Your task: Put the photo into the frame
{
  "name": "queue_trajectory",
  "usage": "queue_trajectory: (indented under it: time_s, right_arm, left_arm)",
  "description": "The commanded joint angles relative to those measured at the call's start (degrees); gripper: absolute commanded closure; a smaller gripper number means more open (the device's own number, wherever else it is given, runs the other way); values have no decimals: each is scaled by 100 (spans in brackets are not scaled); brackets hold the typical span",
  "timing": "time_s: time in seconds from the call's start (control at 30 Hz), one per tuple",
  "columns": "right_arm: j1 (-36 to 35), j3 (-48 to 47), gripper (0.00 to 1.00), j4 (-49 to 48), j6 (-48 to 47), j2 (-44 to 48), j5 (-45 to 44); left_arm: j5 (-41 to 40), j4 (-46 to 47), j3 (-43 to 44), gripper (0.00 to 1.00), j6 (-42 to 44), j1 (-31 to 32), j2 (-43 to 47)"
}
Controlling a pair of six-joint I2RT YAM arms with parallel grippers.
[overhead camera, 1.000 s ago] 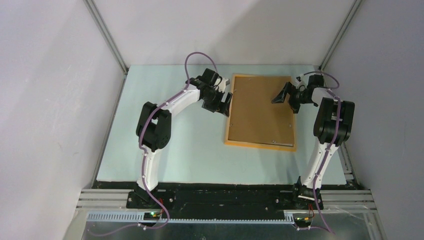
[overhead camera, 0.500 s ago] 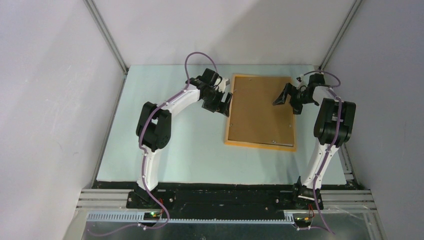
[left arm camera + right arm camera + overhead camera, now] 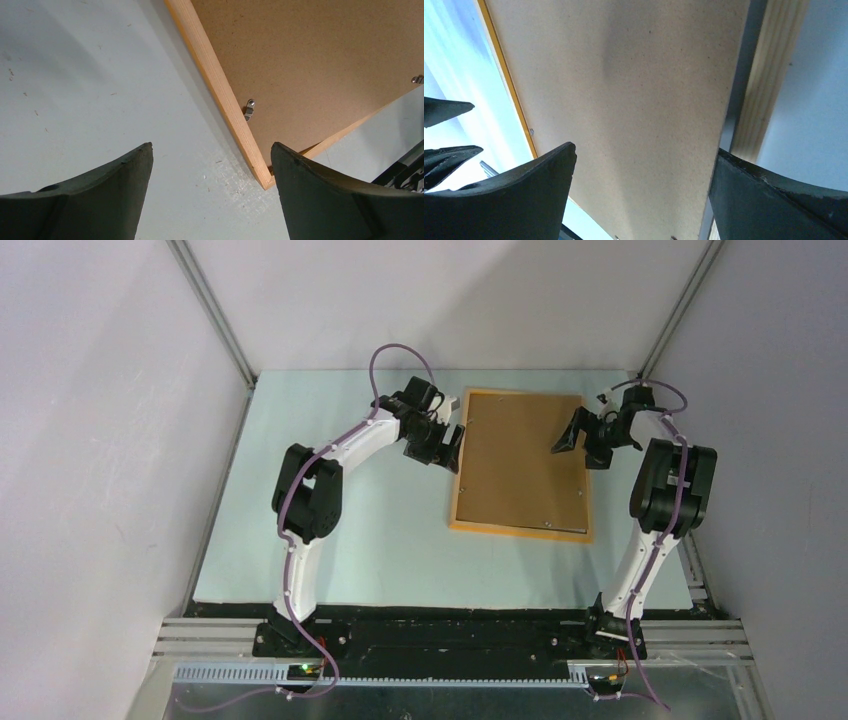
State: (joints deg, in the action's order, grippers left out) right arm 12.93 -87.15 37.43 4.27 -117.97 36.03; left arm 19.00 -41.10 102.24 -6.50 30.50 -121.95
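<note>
Top external view: the right arm is shifting a touch, its right gripper now sitting slightly nearer the front and to the right than a second ago, with the elbow swung outward too. The left arm is staying put, no change there. The frame is lying flat on the pale table mat, back side up, exactly where it was, with the brown backing board filling it. The left gripper is sitting just beside the frame's left rail, toward the far end. The right gripper is hovering over the board's right edge, also toward the far end. Both are standing wide, and neither is carrying anything.

Left wrist view: the left gripper is spreading its two dark fingers far apart with nothing between them but bare table mat and a corner of the frame. The orange-yellow rail is running diagonally away, the backing board lying inside it, and a small metal clip is standing at the rail's inner edge. Whether a fingertip is touching the wood, I cannot tell.

Right wrist view: the right gripper is gaping wide as well, holding nothing. The backing board is filling the space between the fingers, with a pale wooden rail of the frame running along its right side and a grey strip showing between the two
</note>
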Motion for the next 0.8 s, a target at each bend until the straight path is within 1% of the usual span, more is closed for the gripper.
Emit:
queue_trajectory:
  time_s: [0.0,0.53,0.77]
  right_arm:
    - [72,-297,3,188,-203,476,-130]
    - [130,-258,3,335,-410,811,-646]
    - [95,-123,3,154,-410,897,-920]
  left_arm:
    - [-37,97,94,8,44,6,419]
    - [-55,100,47,8,43,-1,560]
    - [-98,96,-9,8,40,-5,602]
